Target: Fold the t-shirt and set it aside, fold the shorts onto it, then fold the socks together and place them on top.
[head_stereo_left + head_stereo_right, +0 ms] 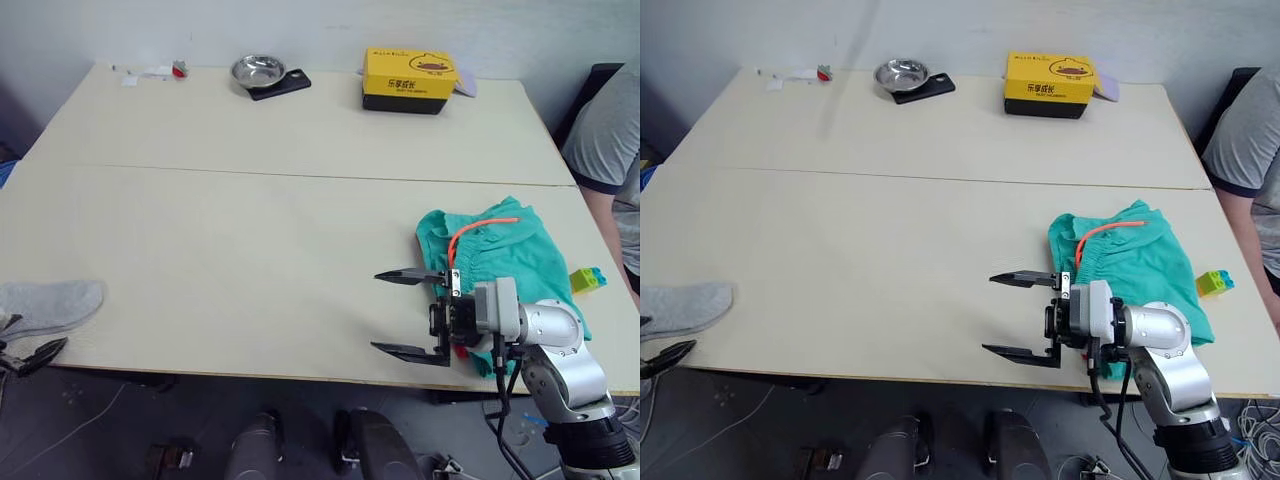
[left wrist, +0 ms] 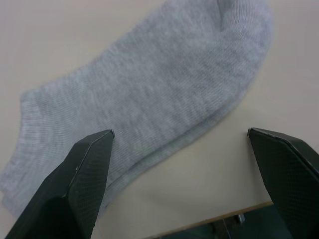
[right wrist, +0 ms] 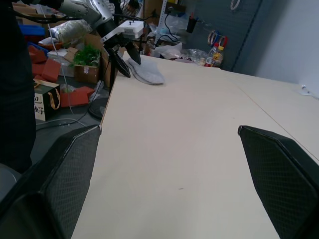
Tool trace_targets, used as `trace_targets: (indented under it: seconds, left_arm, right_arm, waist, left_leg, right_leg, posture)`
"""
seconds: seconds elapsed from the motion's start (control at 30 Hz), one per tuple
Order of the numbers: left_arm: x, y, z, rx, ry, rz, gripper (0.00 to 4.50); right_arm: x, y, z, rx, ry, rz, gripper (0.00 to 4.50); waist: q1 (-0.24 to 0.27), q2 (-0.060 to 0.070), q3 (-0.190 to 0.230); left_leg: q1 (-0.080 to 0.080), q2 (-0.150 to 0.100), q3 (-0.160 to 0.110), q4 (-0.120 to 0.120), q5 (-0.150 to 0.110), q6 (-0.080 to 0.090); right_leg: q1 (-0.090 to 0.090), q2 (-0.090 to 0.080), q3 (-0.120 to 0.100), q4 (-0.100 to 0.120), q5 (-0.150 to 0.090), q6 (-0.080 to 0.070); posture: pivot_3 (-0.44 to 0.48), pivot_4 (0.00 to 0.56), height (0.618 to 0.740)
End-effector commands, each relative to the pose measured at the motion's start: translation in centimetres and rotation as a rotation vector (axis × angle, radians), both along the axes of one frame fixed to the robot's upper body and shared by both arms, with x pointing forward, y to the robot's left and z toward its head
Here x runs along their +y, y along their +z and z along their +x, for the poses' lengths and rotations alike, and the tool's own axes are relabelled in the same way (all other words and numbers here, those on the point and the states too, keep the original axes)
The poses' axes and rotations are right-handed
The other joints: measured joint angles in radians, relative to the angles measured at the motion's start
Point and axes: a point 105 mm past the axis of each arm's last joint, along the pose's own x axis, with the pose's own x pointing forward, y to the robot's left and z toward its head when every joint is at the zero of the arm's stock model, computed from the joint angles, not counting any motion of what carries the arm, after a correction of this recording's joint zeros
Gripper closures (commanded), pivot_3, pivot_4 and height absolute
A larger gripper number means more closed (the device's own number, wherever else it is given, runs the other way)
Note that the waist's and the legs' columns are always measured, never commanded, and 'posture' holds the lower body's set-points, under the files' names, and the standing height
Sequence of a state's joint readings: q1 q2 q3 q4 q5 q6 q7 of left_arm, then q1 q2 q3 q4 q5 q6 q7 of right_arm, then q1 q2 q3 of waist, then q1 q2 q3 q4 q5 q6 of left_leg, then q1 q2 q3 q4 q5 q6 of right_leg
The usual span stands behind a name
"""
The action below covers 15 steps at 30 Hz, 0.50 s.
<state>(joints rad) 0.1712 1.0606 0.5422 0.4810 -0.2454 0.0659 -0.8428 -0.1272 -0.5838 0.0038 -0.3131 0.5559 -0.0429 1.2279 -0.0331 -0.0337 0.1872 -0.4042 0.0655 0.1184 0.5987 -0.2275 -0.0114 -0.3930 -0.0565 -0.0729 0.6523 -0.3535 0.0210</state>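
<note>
The right gripper [image 1: 411, 314] is seen above the near edge of the table [image 1: 250, 230], its two black fingers spread wide apart with nothing between them. It points toward the robot's left across bare tabletop. Just behind it, the shorts [image 1: 500, 255] are lying in a folded heap at the right side of the table, with the orange drawstring [image 1: 478, 230] looped across the top. A small scrap of red is visible beneath the gripper's wrist at the edge of the shorts; whether it is the t-shirt cannot be told.

The socks [image 1: 50, 305] are found at the near left corner of the table, lying flat, well apart from the shorts. In the left wrist view the grey knit [image 2: 149, 99] is shown lying between and ahead of the left gripper [image 2: 189, 164], whose fingers are held wide apart, one at the sock's edge, nothing clamped.

A yellow box [image 1: 408, 80], a metal bowl [image 1: 258, 71] on a black object and some small items are noted along the far edge. A small block of yellow, green and blue [image 1: 587, 279] is beside the shorts. A person's arm [image 1: 605, 170] is seen at the right.
</note>
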Motion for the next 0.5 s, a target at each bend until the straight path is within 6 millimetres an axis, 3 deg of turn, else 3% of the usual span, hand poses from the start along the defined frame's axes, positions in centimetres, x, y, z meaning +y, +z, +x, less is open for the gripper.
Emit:
trace_targets:
  seconds: [0.03, 0.07, 0.3, 0.5]
  left_arm:
    - [0.5, -1.0, 0.3, 0.098, -0.023, 0.006, 0.00]
    - [0.6, -1.4, 0.5, 0.118, -0.020, 0.000, 0.00]
    - [-0.2, -3.4, 2.5, 0.146, -0.044, -0.065, 2.18]
    - [-2.5, -2.0, 5.1, 0.026, -0.162, -0.132, 4.05]
  right_arm:
    - [0.3, 0.9, -0.2, -0.036, 0.011, 0.000, 0.02]
    - [0.3, 1.1, 0.0, -0.037, 0.008, 0.003, 0.02]
    - [0.2, 1.6, 0.4, -0.042, -0.022, 0.003, 0.00]
    - [-0.2, 1.5, 0.4, -0.046, -0.052, -0.013, 0.00]
  waist:
    - [0.003, 0.000, 0.000]
    - [0.004, 0.001, 0.000]
    - [0.008, 0.010, -0.003]
    - [0.017, 0.015, -0.004]
  left_leg:
    - [0.000, 0.000, 0.000, 0.001, 0.000, 0.000]
    - [0.000, 0.000, 0.000, 0.002, -0.001, -0.003]
    - [0.003, 0.000, 0.003, 0.002, 0.001, -0.002]
    - [0.003, 0.000, 0.003, 0.006, 0.004, -0.001]
  right_leg:
    - [0.000, 0.000, 0.000, 0.002, 0.000, 0.000]
    - [0.000, -0.001, 0.000, 0.002, 0.000, 0.000]
    - [0.001, -0.004, -0.001, 0.006, 0.004, -0.001]
    - [0.001, -0.004, -0.003, 0.010, 0.003, -0.001]
  posture:
    - [0.000, 0.150, 0.740]
    - [0.000, 0.150, 0.740]
    - [0.000, 0.150, 0.740]
    - [0.000, 0.150, 0.740]
